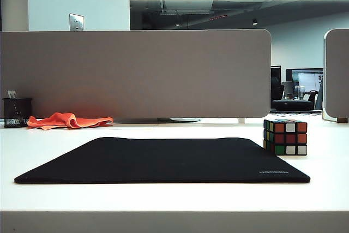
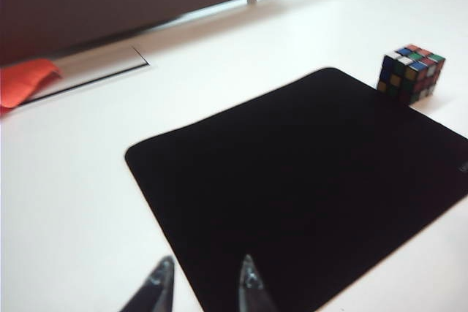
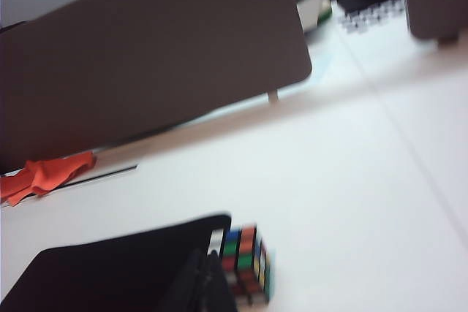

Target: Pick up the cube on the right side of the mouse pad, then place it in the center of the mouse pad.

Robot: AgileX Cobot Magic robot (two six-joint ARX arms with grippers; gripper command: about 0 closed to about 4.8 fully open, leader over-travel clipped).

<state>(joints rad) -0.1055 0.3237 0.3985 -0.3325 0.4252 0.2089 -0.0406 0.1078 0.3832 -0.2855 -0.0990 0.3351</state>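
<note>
The cube (image 1: 285, 136) stands on the white table just off the right edge of the black mouse pad (image 1: 163, 159), near its far right corner. Neither gripper shows in the exterior view. In the left wrist view my left gripper (image 2: 207, 274) is open, its two fingertips apart over the pad's (image 2: 307, 173) near corner, far from the cube (image 2: 411, 72). The right wrist view is blurred. There my right gripper (image 3: 205, 259) is shut with nothing between its fingers, hanging high above the table.
A grey divider panel (image 1: 136, 75) runs along the back of the table. An orange cloth (image 1: 68, 120) lies at the back left, next to a black mesh pen cup (image 1: 17, 112). A second panel (image 1: 337, 75) stands at the far right.
</note>
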